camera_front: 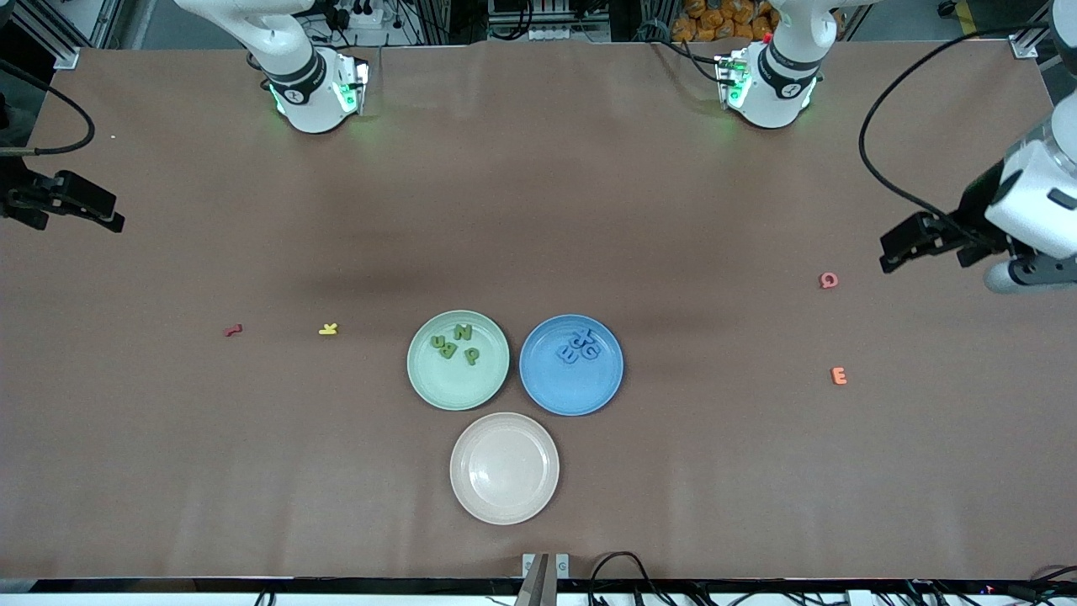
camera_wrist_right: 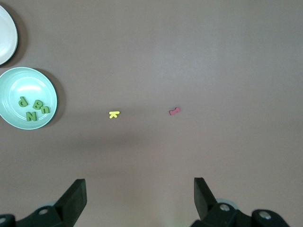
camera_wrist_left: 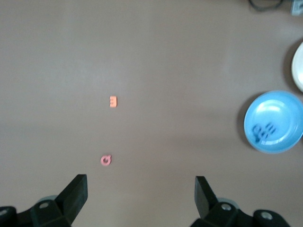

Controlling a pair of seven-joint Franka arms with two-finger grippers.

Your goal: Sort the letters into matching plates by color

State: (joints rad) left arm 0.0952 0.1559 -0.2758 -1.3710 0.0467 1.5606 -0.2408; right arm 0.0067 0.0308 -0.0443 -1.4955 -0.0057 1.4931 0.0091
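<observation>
Green letters [camera_front: 455,342] lie in your mint plate [camera_front: 437,391] and blue letters [camera_front: 580,346] in your blue plate [camera_front: 572,396], side by side mid-table. Only the front view shows both plates together; each wrist view shows one. Your left gripper [camera_wrist_left: 141,198] and right gripper [camera_wrist_right: 140,198] hang spread wide and empty over the table's ends.

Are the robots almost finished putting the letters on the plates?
It doesn't look finished: four letters still lie off the plates. Four green letters lie on the green plate, and the blue letters lie on the blue plate. Nothing is in hand: the left gripper and right gripper wait open at the table's ends. No green or blue letter shows off the plates.
</observation>
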